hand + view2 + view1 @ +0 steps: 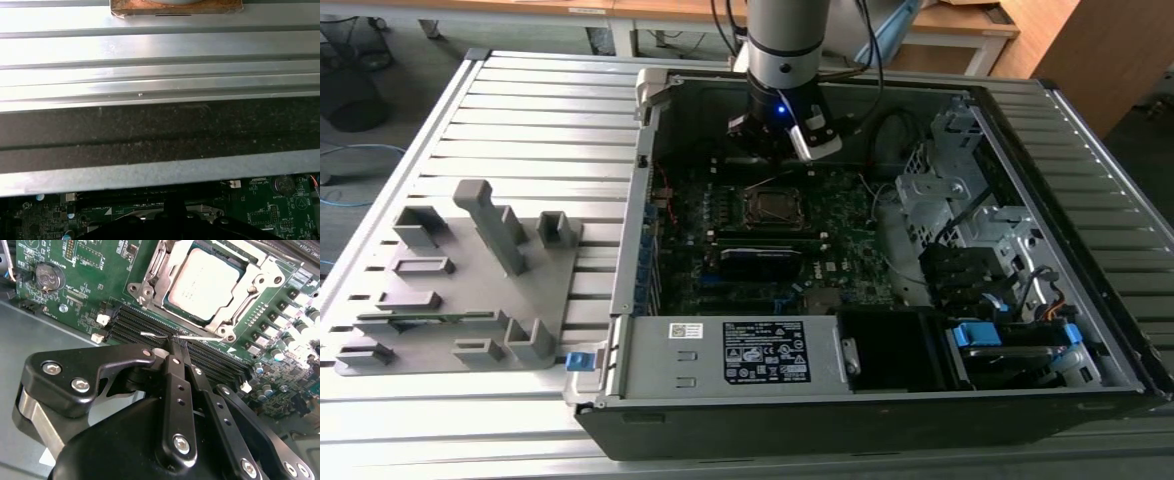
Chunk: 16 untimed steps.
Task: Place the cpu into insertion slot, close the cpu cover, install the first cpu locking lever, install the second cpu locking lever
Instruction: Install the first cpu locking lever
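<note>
The gripper had its jaws pinched together on a thin locking lever — just beyond the tips, the cpu lay flat on the motherboard, framed by the lowered cpu cover.

Grey-silver cpu lies flat in insertion slot, cpu cover lowered.

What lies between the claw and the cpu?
In the second wrist view, long black memory slots and the socket's metal frame lie between the claw, shut on a thin wire lever, and the cpu.
</note>
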Each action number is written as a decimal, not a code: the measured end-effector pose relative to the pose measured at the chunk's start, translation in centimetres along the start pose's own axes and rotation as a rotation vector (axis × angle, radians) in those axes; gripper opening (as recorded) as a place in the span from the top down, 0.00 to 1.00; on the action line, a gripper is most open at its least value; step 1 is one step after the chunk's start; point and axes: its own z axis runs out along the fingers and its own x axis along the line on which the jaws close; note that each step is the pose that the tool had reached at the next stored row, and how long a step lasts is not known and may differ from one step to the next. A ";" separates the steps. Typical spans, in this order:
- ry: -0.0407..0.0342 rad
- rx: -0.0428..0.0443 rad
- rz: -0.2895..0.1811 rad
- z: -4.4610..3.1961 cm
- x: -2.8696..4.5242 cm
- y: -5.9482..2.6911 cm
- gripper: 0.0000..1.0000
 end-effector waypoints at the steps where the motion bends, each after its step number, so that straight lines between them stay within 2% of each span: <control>1: -0.0001 0.0000 0.000 0.11 0.00 -0.02 0.89; 16: 0.0001 0.0002 0.000 0.48 -0.08 -0.08 0.89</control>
